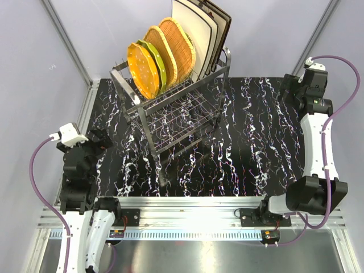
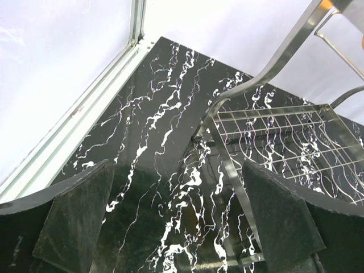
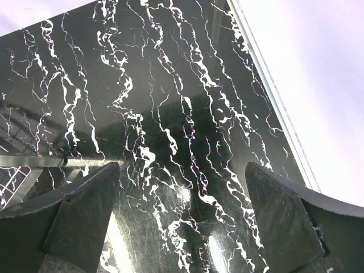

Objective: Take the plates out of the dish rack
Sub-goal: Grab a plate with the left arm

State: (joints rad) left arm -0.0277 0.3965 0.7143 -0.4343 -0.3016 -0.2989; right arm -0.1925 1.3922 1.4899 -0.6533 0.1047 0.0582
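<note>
Inspection from the remote station. The dish rack [image 1: 176,108] stands on the far-left part of the black marbled worktop [image 1: 256,142]. Its upper tier carries the plates on edge in one row: an orange dotted octagonal plate [image 1: 142,69] at the near end, a green plate [image 1: 158,63] behind it, two wicker plates [image 1: 181,38], then large cream square plates [image 1: 196,31] at the far end.

The left arm [image 1: 79,170] sits at the worktop's left edge. The left jaws are spread with nothing between them, and the rack's lower corner [image 2: 227,119] is just ahead of them.

The right arm [image 1: 315,142] sits at the far right, well apart from the rack. The right jaws are spread over the worktop, gripping nothing.
</note>
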